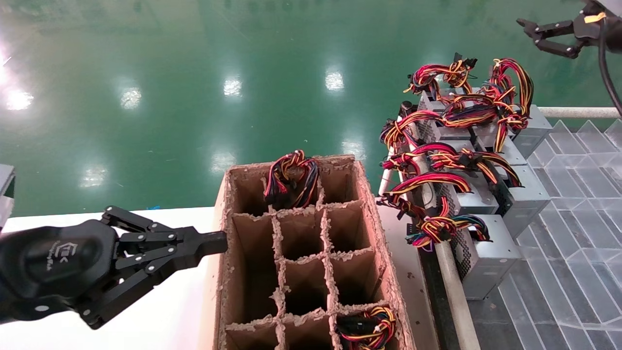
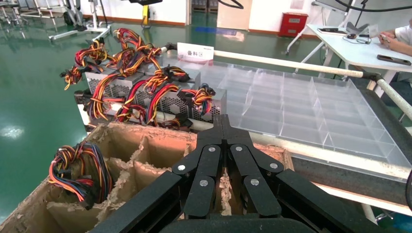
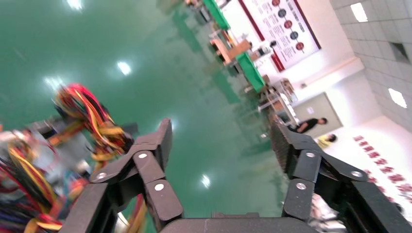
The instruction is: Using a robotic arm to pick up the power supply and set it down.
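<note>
The power supplies (image 1: 486, 194) are stacked on a rack to the right of the cardboard box (image 1: 388, 291), wires outward for easy grasping. Above them the right gripper (image 1: 529, 34) is held spread, empty. The left gripper (image 1: 221, 241) is parked pressed together beside the box. A white sign (image 2: 195, 51) reads 备料区.
</note>
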